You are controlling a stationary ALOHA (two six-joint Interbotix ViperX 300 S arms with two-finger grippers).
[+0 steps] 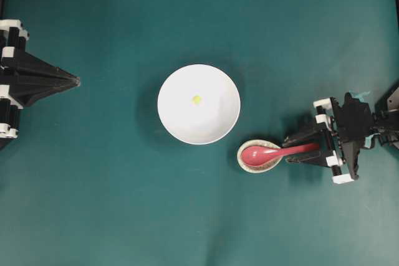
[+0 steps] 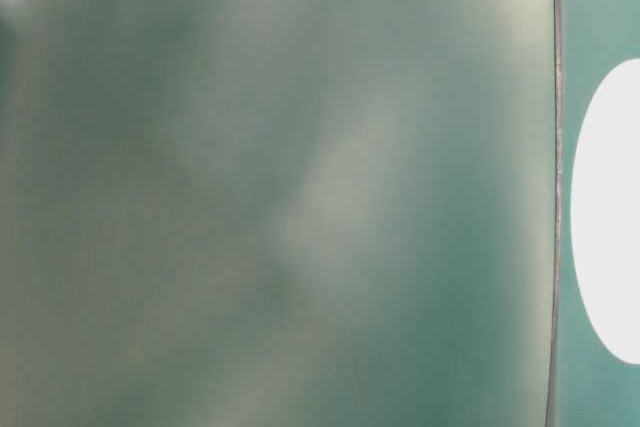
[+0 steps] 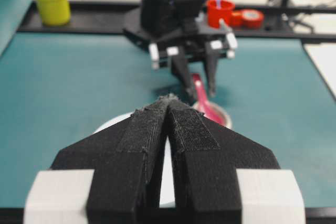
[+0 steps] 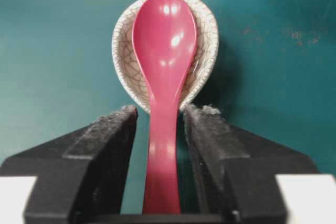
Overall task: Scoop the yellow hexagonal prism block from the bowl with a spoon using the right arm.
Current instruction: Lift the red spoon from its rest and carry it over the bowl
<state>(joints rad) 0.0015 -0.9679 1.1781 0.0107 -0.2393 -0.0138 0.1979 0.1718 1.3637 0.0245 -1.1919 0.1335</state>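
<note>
The white bowl (image 1: pixel 198 104) is seen at the middle of the teal counter (image 1: pixel 112 204), and the tiny yellow hexagonal prism block (image 1: pixel 196 99) is found lying inside it, near its centre. Just beside the bowl's lower right edge a small crackle-glazed dish (image 4: pixel 207 51) is set, and the scoop of the pink-red spoon (image 4: pixel 164 56) is cradled in that dish, with the handle stretched out over the dish's rim toward the right arm (image 1: pixel 358 132).

The right end effector (image 4: pixel 160 121) is placed around the spoon's handle: one padded finger (image 4: pixel 113 137) is seen on each side of it, with a thin strip of counter visible in the gap on both sides, so the jaws are partly open and the handle is not yet gripped.

At the left edge of the counter the left end effector (image 3: pixel 168 103) is parked well apart from the bowl, its fingers pressed together at the tips and nothing held between them.

The table-level view is filled by blur, and only a white curved edge is made out at its right side.
</note>
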